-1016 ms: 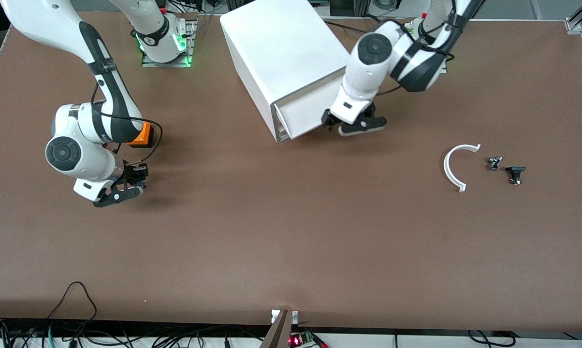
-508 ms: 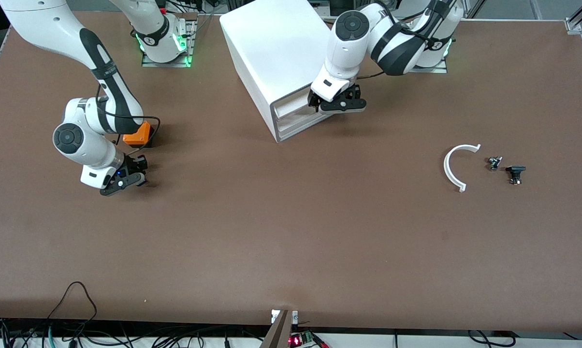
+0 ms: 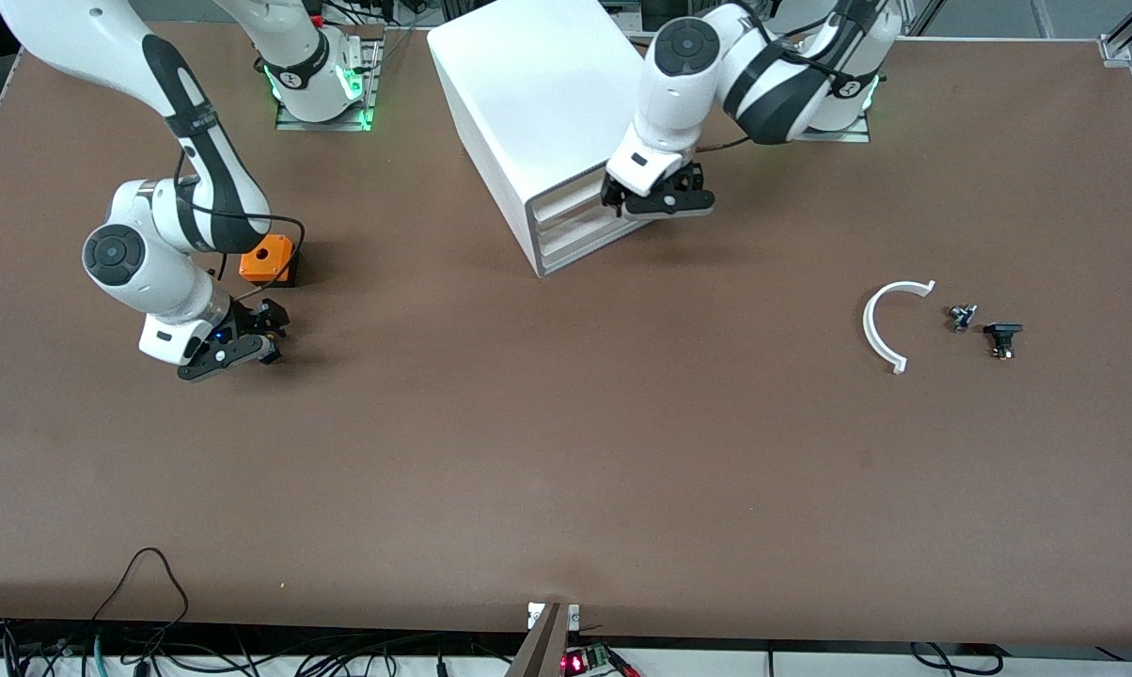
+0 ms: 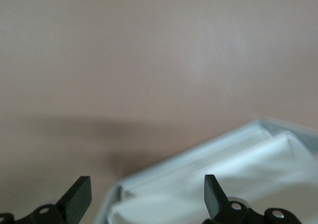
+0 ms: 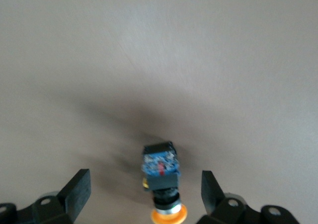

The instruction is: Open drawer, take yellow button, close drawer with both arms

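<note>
Right wrist view first: the right gripper has its fingers spread wide, and the button lies loose on the table between them, orange cap pointing back toward the wrist. Neither finger looks to be touching it, so I'd call it set down rather than held. From the front camera that gripper hangs low over the table, just nearer the camera than the orange cube; the button itself is hidden under the hand there.

The left gripper is spread open too, parked right in front of the cabinet, at the corner of its drawer face toward the left arm's end of the table. The drawer looks pushed in flush with the other two. In the left wrist view, the fingers straddle the cabinet's white corner without pinching anything.

So it looks about wrapped up to me: drawer shut, button out on the table, well away from the cabinet toward the right arm's end.

What could still go wrong:
- The button sits between open fingers, so if the right arm pulls off sideways instead of straight up, a finger could clip it and send it rolling on its round cap, maybe into the cube.
- The left gripper is very close to the drawer front. A sloppy retreat could hook the edge and drag the drawer out again.

The white curved piece and two small black parts lie well apart from the cabinet, out of harm's way.
</note>
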`<state>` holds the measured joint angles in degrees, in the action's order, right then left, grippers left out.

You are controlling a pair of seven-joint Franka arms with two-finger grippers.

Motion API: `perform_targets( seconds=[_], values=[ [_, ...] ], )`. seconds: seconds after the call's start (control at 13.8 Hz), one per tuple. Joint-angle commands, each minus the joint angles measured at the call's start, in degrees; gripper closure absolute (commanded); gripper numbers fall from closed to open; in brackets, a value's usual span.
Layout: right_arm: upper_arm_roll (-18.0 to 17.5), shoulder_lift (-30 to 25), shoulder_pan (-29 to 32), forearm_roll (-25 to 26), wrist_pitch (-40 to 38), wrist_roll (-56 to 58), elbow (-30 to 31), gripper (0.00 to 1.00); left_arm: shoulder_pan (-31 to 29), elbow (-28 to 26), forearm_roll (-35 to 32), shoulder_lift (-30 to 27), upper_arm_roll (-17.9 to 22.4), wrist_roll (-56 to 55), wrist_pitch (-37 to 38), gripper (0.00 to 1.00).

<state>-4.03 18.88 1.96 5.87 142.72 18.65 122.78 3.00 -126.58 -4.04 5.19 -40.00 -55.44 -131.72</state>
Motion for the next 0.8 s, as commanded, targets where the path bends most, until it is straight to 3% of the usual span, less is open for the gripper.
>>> perform_targets(
  seconds=[0.0,0.07,0.29,0.58,0.73],
  values=[
    [-4.5,-3.3,0.9,-0.2,-6.5,-8.5,-4.2,0.0,-4.1,3.3,-5.5,-2.0,6.9,1.0,0.2,0.0],
    [-5.4,-3.9,0.9,-0.2,-10.6,-12.4,-7.0,0.0,-4.1,5.2,-5.7,-2.2,9.7,3.0,0.4,0.0],
    [-8.3,-5.2,0.8,-0.2,-25.7,-16.4,-17.6,0.0,-4.1,9.1,-4.9,-4.4,19.1,23.6,3.8,0.0],
    [-8.8,-3.7,-2.4,-1.8,-51.7,-17.4,-39.6,0.0,-4.2,21.6,-4.8,-5.4,26.9,41.0,24.1,0.0],
    [-8.8,-3.8,-2.9,-5.5,-58.0,-21.5,-45.2,0.0,-4.2,27.1,-4.8,-5.5,31.6,49.9,32.9,0.0]
  ],
)
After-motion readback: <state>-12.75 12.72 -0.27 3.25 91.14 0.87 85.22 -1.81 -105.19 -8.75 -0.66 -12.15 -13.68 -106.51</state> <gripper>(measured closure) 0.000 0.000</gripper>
